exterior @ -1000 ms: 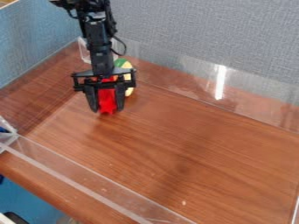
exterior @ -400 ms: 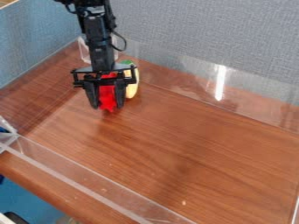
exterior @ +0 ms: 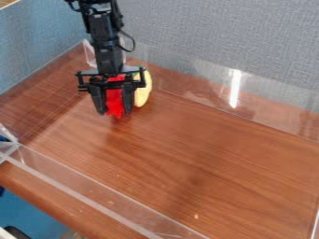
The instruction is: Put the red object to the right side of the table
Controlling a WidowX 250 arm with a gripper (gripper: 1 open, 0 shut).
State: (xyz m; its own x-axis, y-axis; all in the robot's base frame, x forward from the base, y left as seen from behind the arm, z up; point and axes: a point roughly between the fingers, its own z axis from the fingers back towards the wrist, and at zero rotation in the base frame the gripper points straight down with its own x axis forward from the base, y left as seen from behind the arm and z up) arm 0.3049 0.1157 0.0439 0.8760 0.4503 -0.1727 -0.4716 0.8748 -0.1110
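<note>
Right across the view, the reddish-brown surface (exterior: 206, 163) fills most of what I see, its wood grain showing plainly. Behind it rises a grey speckled wall (exterior: 212, 33), and a blue panel (exterior: 35, 42) stands at the left of the view. Low clear walls (exterior: 106, 203) edge the surface; the one along the back catches a bright streak of light.

My black arm (exterior: 103, 33) reaches down from the top of the view, left of the middle, with a dark cable looping out at its side. At its lower end, my hand (exterior: 111, 105) is down over the far left part of the surface, as the view shows it. The hand is closed on the red block (exterior: 116, 99), with dark fingers in front of it and on either side, so only parts of the red show between them. I cannot tell whether the block touches the surface beneath.

Just beside the block, on the right in the view, is the yellow corn (exterior: 141, 91), partly hidden behind my hand. The block is at the far left part of the surface, well apart from the right side.
</note>
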